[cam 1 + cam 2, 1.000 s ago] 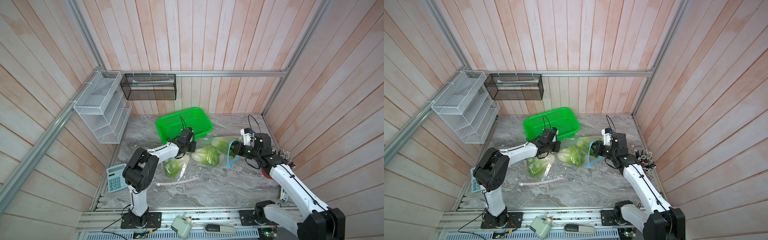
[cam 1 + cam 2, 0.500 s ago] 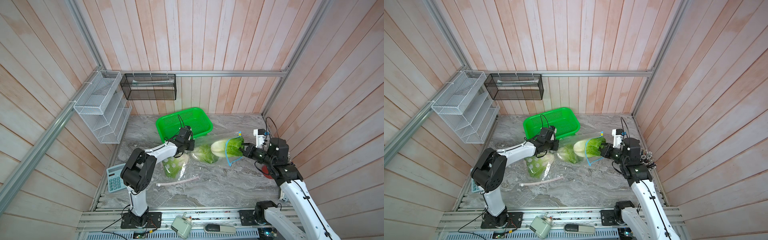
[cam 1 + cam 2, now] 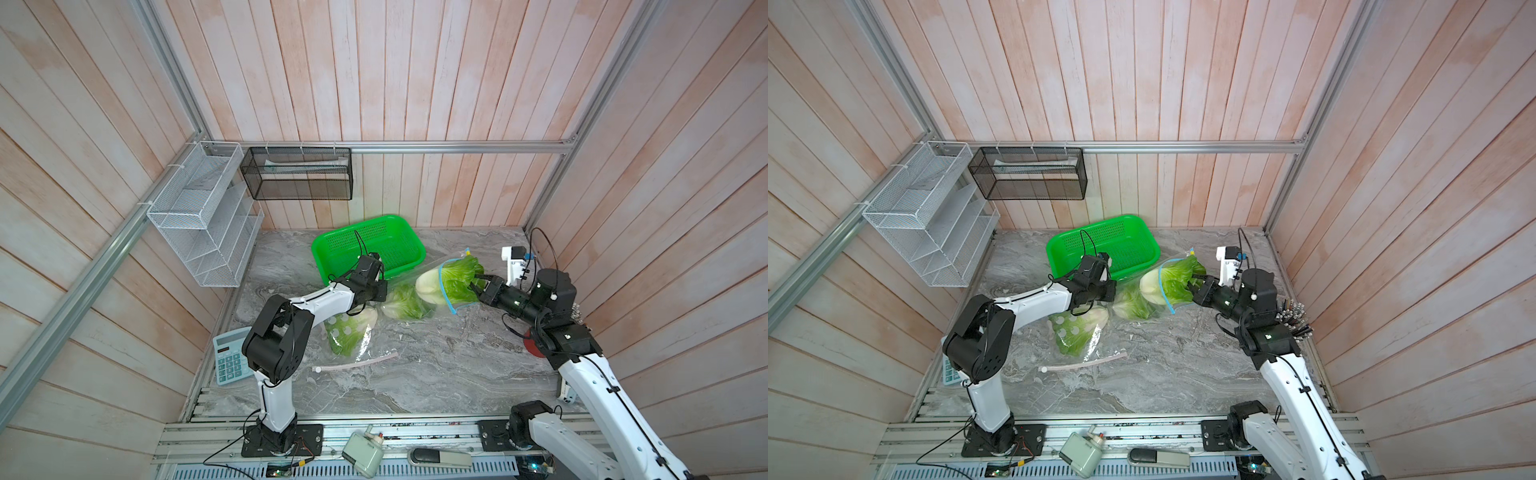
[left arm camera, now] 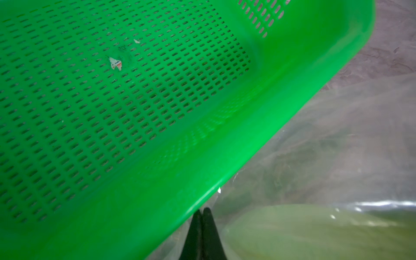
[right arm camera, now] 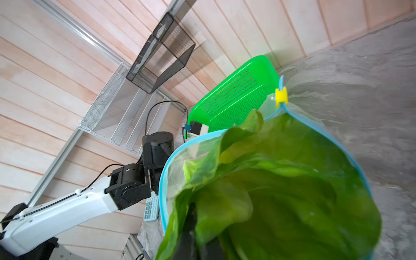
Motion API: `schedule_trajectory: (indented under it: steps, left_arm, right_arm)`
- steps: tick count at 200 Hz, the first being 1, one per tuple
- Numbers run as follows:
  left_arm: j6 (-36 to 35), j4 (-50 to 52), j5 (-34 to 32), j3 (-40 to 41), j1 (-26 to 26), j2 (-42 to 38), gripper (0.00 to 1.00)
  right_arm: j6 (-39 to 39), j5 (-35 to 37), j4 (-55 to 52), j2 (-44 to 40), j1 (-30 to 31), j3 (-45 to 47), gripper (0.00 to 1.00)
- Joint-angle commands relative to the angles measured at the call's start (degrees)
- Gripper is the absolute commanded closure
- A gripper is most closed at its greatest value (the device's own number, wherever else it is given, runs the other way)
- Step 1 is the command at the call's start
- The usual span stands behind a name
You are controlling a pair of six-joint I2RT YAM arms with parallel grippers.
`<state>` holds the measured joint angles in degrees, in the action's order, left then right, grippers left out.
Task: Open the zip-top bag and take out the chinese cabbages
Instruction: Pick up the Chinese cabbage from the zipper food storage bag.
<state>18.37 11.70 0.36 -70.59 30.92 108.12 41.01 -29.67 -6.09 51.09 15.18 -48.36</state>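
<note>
While one cabbage (image 3: 349,334) lies in its own bag on the table (image 3: 415,374), the left gripper (image 3: 383,291) pinches shut on the zip-top bag (image 3: 440,309) beside the green basket (image 3: 322,254); a second cabbage (image 3: 405,305) lies inside, and the right gripper (image 3: 478,286) is clamped on a third cabbage (image 3: 451,278), halfway out of the bag's mouth

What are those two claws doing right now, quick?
Left gripper: closed, pinching the clear bag.
Right gripper: closed on the leaves of a cabbage half out of the bag.
</note>
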Motion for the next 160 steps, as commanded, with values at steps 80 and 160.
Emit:
schedule_trajectory:
  steps: [80, 160]
  left_arm:
    - [-2.1, 2.7, -4.46, -0.77, 1.03, 3.72, 1.0]
    - [-2.83, 1.99, -4.26, -0.34, 0.28, 3.26, 1.0]
  right_arm:
    - [-6.23, 12.94, 1.72, 5.86, 7.11, -10.31, 1.0]
    - [-7.08, 9.96, -5.38, -0.42, -2.87, -14.23, 1.0]
